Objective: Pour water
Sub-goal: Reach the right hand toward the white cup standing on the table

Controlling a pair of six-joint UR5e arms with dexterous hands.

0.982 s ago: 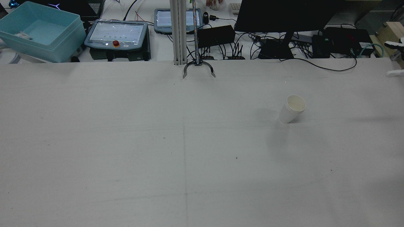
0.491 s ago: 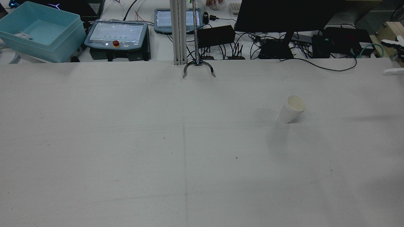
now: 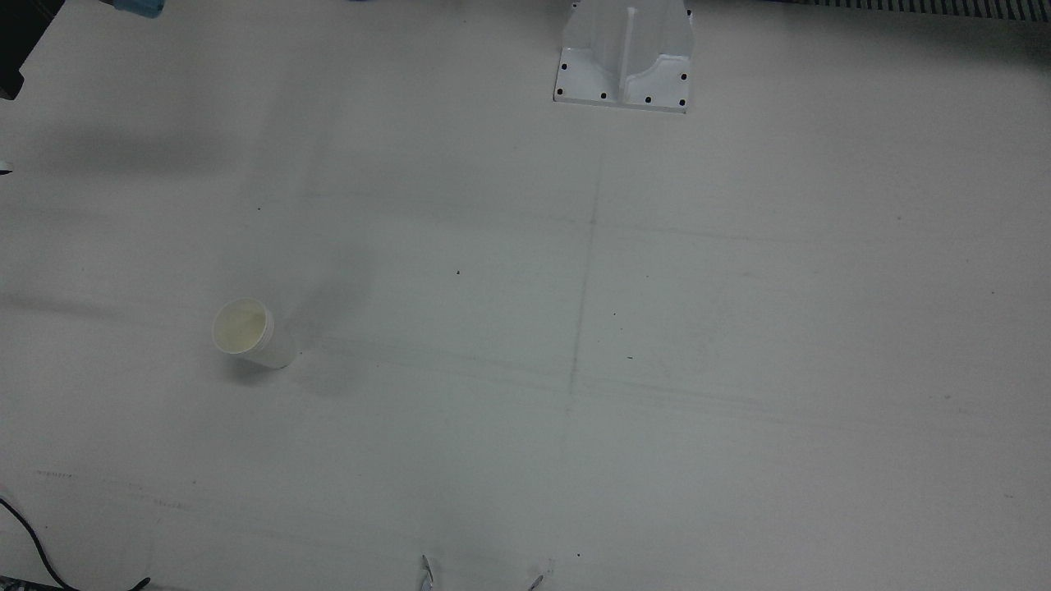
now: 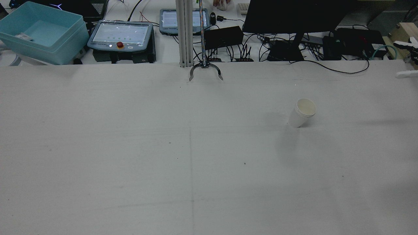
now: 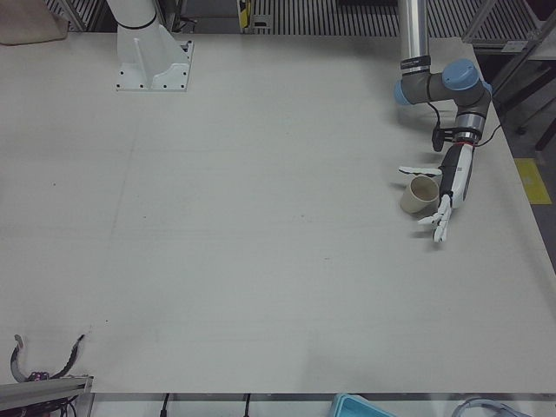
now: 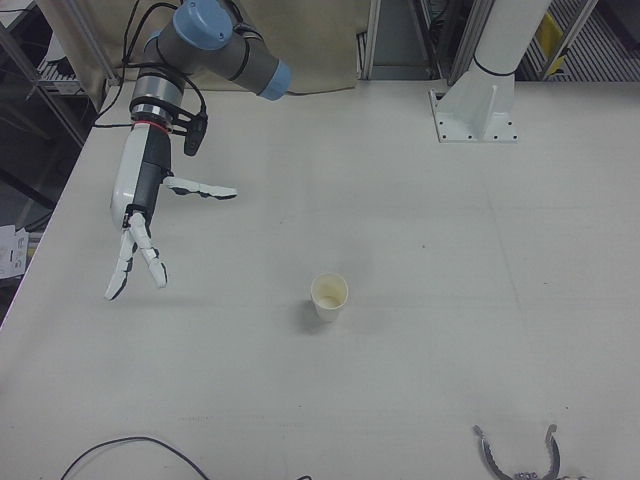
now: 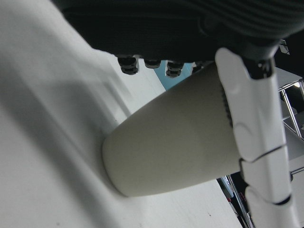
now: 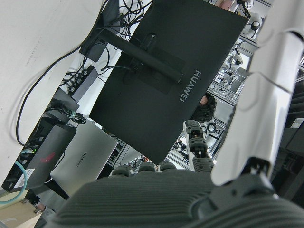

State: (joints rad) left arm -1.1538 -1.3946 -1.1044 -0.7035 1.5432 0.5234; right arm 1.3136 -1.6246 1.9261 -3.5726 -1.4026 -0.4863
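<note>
A white paper cup [image 4: 302, 112] stands upright on the table's right half, also in the front view [image 3: 246, 332] and the right-front view [image 6: 329, 296]. My right hand [image 6: 140, 215] hangs open with fingers spread, well off to that cup's side near the table edge; only its fingertips [image 4: 406, 74] show in the rear view. A second paper cup [image 5: 422, 193] stands by the table's left edge. My left hand [image 5: 452, 187] is open beside it, with fingers on either side of it. The left hand view shows this cup [image 7: 175, 142] close against the palm; contact is unclear.
A metal claw tool [image 4: 205, 70] lies at the far edge. Beyond it are a blue bin [image 4: 42, 32], a teach pendant [image 4: 120, 36], a monitor [image 4: 294, 16] and cables. An arm pedestal [image 3: 624, 57] stands at the robot's side.
My right hand's fingertips at the rear view's right edge have shifted slightly. The right-side cup has not moved.
</note>
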